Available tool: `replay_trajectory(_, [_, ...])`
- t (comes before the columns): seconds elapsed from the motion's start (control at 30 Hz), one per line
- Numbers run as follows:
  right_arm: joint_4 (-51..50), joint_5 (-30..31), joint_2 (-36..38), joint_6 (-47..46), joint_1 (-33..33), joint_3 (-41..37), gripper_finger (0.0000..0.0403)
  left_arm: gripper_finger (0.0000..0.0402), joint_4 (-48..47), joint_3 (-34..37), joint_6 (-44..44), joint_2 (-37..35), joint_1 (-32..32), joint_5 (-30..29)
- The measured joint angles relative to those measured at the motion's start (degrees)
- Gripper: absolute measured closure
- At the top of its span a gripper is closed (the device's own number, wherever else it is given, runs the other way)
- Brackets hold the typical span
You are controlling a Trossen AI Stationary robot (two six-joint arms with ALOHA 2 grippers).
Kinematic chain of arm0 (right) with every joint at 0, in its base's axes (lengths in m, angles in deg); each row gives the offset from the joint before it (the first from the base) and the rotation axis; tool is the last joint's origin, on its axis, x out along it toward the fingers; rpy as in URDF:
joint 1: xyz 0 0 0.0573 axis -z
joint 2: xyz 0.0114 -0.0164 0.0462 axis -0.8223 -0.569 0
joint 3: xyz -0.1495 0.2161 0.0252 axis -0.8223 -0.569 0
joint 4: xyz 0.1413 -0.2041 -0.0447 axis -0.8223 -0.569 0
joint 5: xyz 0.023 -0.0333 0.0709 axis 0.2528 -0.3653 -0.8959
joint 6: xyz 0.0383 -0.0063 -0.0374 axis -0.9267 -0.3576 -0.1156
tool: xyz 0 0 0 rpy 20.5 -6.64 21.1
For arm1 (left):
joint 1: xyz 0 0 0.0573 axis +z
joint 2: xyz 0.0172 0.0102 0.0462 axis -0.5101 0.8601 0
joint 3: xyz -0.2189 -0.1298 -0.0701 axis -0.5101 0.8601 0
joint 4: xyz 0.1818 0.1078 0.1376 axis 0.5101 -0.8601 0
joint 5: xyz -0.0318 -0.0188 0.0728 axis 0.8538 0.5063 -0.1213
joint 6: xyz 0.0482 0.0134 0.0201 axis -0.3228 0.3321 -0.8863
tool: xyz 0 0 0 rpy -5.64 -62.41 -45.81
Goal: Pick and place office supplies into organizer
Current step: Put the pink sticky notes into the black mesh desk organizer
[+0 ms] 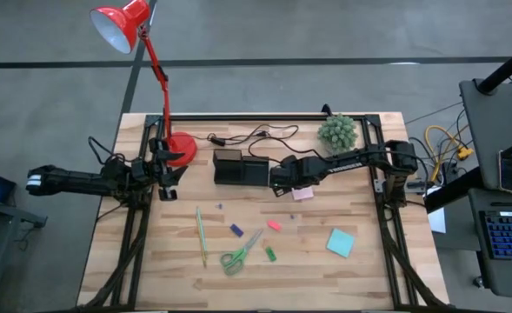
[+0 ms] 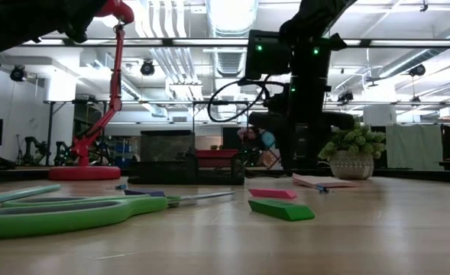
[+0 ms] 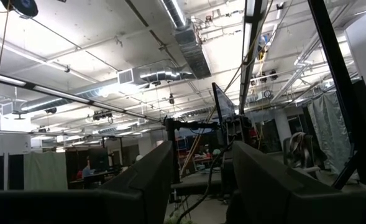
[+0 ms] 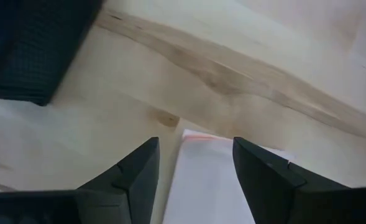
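High view: right gripper (image 1: pixel 283 184) at frame centre, just left of pink sticky pad (image 1: pixel 302 194), beside organizer (image 1: pixel 241 167); left gripper (image 1: pixel 170 180) parked left, open.

Right wrist view: fingers (image 4: pixel 130 175) spread, pad (image 4: pixel 210 180) lying between them, ungripped, at lower centre.

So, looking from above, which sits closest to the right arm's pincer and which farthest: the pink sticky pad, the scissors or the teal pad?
1. Pink sticky pad, right beside the open right pincer, just in front of it.
2. Teal pad, off toward the table's front right.
3. Scissors, near the front middle; only slightly farther than the teal pad.
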Motion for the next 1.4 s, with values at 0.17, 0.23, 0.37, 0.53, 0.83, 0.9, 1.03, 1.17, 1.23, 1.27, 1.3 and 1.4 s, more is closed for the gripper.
replay_trajectory(0.17, [0.1, 0.5, 0.0, -0.4, 0.0, -0.8, 0.0209, 0.0246, 0.0, 0.0, 0.0, 0.0, 0.0, 0.0])
replay_trajectory(0.23, [0.7, 1.2, 0.0, -0.9, -0.1, -1.7, 0.0209, 0.0246, 0.0, 0.0, 0.0, 0.0, 0.0, 0.0])
replay_trajectory(0.37, [2.0, 1.3, 0.0, -1.2, -0.2, -2.8, 0.0209, 0.0246, 0.0, 0.0, 0.0, 0.0, 0.0, 0.0])
replay_trajectory(0.53, [5.5, 1.3, 0.0, -1.0, -0.5, -3.6, 0.0209, 0.0246, 0.0, 0.0, 0.0, 0.0, 0.0, 0.0])
replay_trajectory(0.83, [5.5, 0.9, 0.0, -1.3, -0.8, -5.5, 0.0213, 0.0246, 0.0, 0.0, 0.0, 0.0, 0.0, 0.0])
replay_trajectory(0.9, [5.6, 1.0, 0.0, -1.3, -0.8, -6.1, 0.0218, 0.0246, 0.0, 0.0, 0.0, 0.0, 0.0, 0.0])
replay_trajectory(1.03, [6.0, 0.5, 0.1, -1.0, -0.8, -6.9, 0.0230, 0.0246, 0.0, 0.0, 0.0, 0.0, 0.0, 0.0])
replay_trajectory(1.17, [6.1, 0.1, 0.2, 0.5, -0.8, -7.2, 0.0252, 0.0246, 0.0, 0.0, 0.0, 0.0, 0.0, 0.0])
replay_trajectory(1.23, [6.1, -0.4, 0.2, 1.6, -0.7, -7.2, 0.0269, 0.0246, 0.0, 0.0, 0.0, 0.0, 0.0, 0.0])
replay_trajectory(1.27, [6.2, -0.8, 0.2, 2.2, -0.7, -7.2, 0.0279, 0.0246, 0.0, 0.0, 0.0, 0.0, 0.0, 0.0])
replay_trajectory(1.3, [6.2, -1.2, 0.2, 2.6, -0.7, -7.1, 0.0291, 0.0246, 0.0, 0.0, 0.0, 0.0, 0.0, 0.0])
replay_trajectory(1.4, [6.3, -2.6, 0.2, 4.5, -0.7, -7.0, 0.0332, 0.0246, 0.0, 0.0, 0.0, 0.0, 0.0, 0.0])
